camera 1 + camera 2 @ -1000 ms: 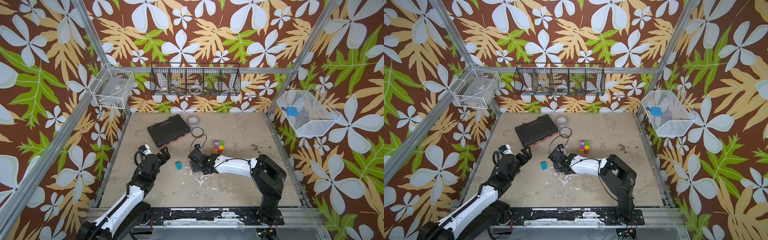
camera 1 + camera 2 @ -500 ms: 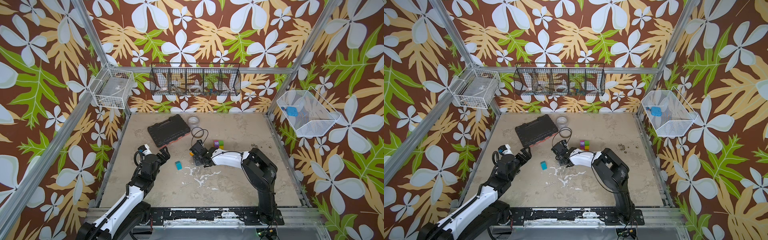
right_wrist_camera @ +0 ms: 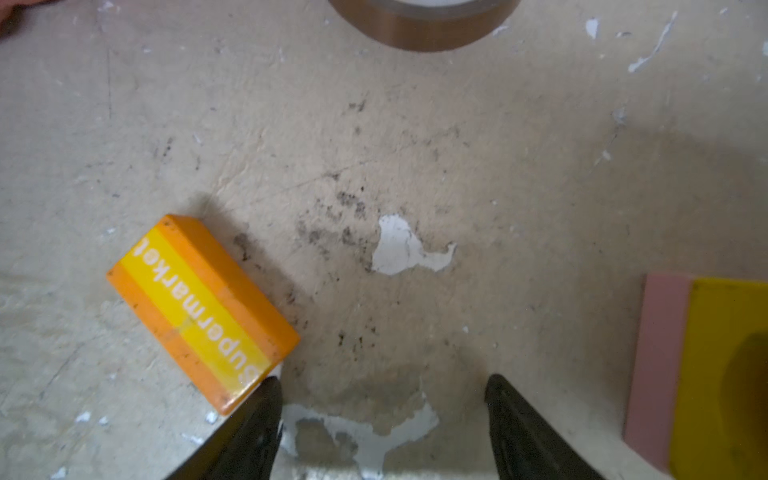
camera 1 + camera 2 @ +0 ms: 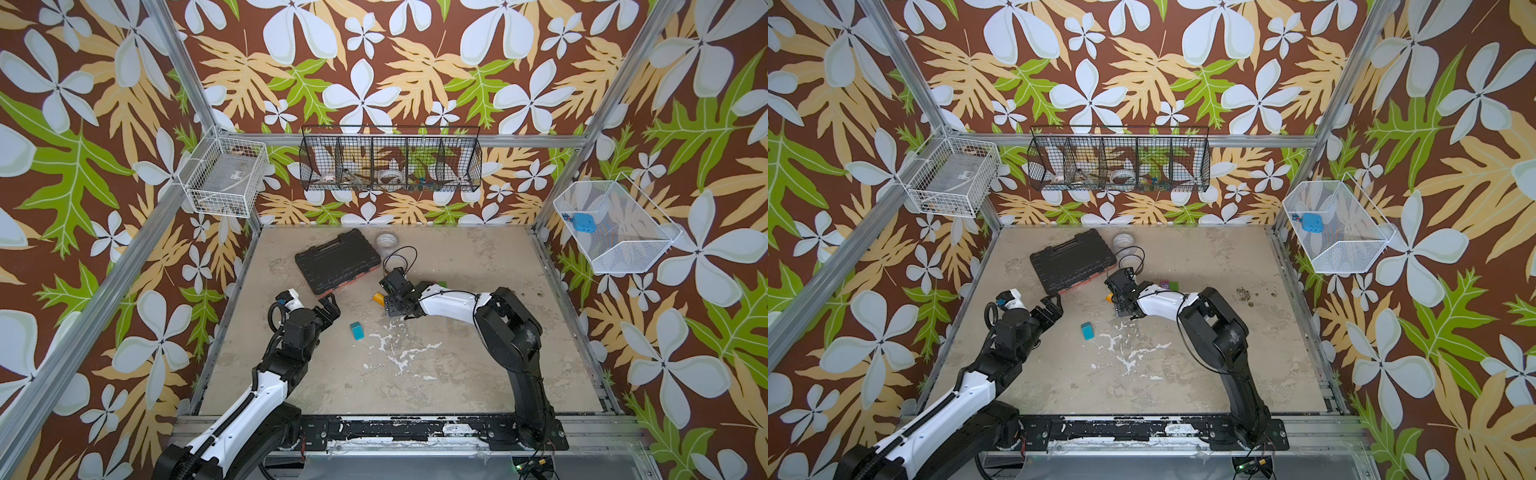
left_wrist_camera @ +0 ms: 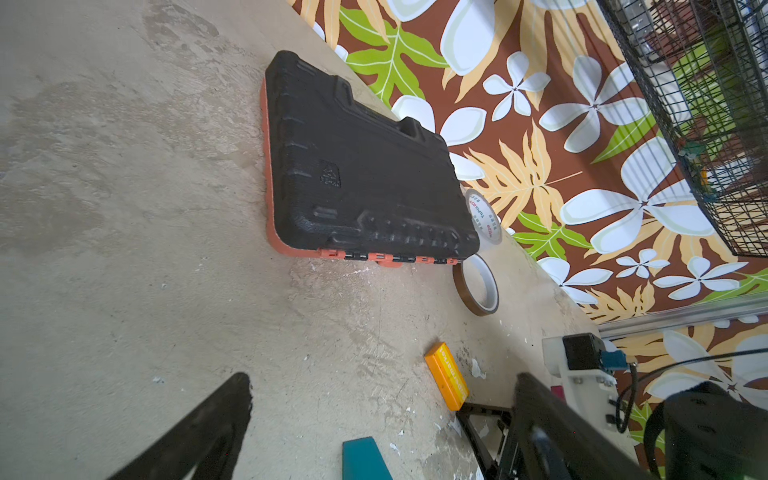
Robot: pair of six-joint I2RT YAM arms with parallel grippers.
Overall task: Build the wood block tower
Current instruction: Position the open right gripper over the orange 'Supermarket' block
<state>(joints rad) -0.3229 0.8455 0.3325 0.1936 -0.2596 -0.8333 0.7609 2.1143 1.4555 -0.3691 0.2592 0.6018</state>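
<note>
Fingers apart and empty on both arms: my right fingers (image 3: 257, 424) hang low over the bench (image 3: 415, 145), one tip just beside the orange block (image 3: 199, 307); my left fingers (image 5: 208, 428) gape wide near the teal block (image 4: 356, 331). Beside my right forearm sit the purple and green cubes (image 4: 1173, 285).

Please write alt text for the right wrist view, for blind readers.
The open right gripper hangs over a beige table, an orange-and-yellow wooden block printed "Supermarket" beside one fingertip. A brown tape roll and a pink-and-yellow block show at the edges.
</note>
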